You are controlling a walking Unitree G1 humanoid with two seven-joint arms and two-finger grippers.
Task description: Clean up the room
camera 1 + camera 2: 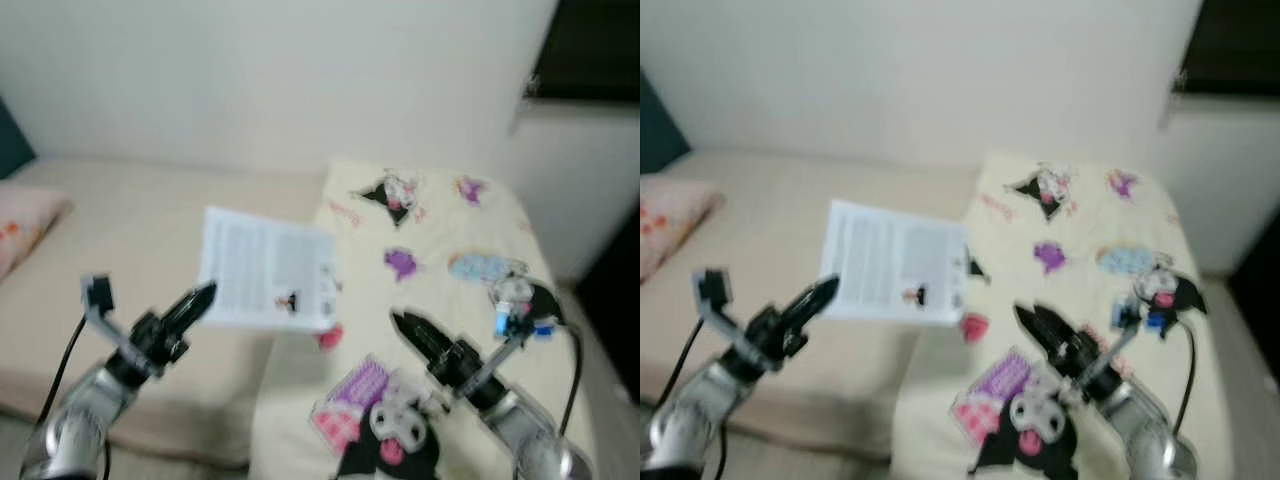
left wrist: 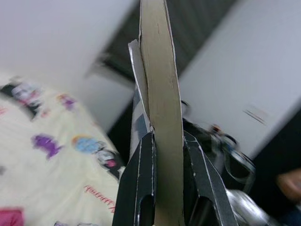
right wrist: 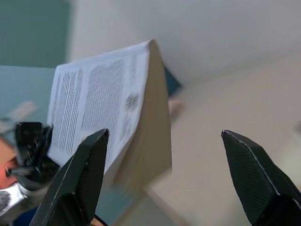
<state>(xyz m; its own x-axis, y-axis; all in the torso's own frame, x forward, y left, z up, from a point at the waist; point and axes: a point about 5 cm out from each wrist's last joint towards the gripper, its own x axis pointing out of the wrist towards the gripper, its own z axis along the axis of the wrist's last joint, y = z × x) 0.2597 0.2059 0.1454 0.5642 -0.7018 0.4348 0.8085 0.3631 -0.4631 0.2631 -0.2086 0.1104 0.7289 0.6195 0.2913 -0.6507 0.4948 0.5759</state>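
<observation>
The left pincer is gripping a thin book by its left edge, holding it up in the air over the bed so that its printed back cover is facing the head camera; it is hanging above the seam where the plain beige mattress is meeting the cartoon-print blanket, nearer the bed's front edge than the wall. In the left wrist view the two black fingers are pressing on either side of the book's page block, with a loose cover or page curling away from it on one side. The right pincer is hovering over the blanket toward the bed's front right corner, and in the right wrist view its fingers are standing wide apart with nothing between them, pointing toward the book and the left pincer beyond it. The blanket, pale yellow with black, pink and purple cartoon figures, is covering the right half of the bed. A pink patterned pillow is lying at the bed's far left edge. The head views are blurring slightly.
</observation>
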